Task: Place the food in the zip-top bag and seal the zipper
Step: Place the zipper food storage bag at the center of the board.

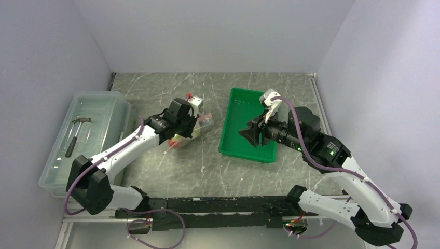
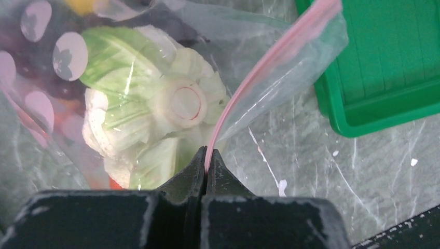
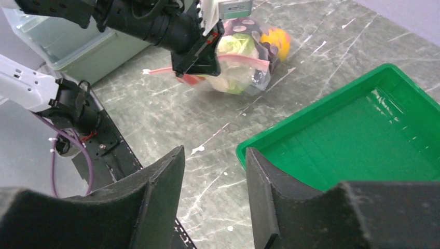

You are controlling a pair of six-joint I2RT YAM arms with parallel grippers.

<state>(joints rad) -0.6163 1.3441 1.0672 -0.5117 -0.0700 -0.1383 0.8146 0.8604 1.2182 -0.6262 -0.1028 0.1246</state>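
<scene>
The clear zip-top bag [image 1: 200, 126] lies on the table left of the green tray [image 1: 248, 150]. The food is inside it: a pale green-white leafy vegetable [image 2: 150, 111], an orange-yellow fruit [image 3: 276, 38], red pieces and dark purple shapes. My left gripper [image 2: 208, 151] is shut on the pink zipper strip [image 2: 270, 59], which runs up and right from the jaws. In the right wrist view the left gripper [image 3: 200, 61] pinches the strip [image 3: 244, 60] at the bag's mouth. My right gripper [image 3: 214, 155] is open and empty, above the tray.
A large translucent plastic bin [image 1: 98, 111] with a hammer [image 1: 77, 132] in it stands at the left. The green tray holds nothing. The arms' base rail [image 1: 207, 207] runs along the near edge. Grey walls close in the back and sides.
</scene>
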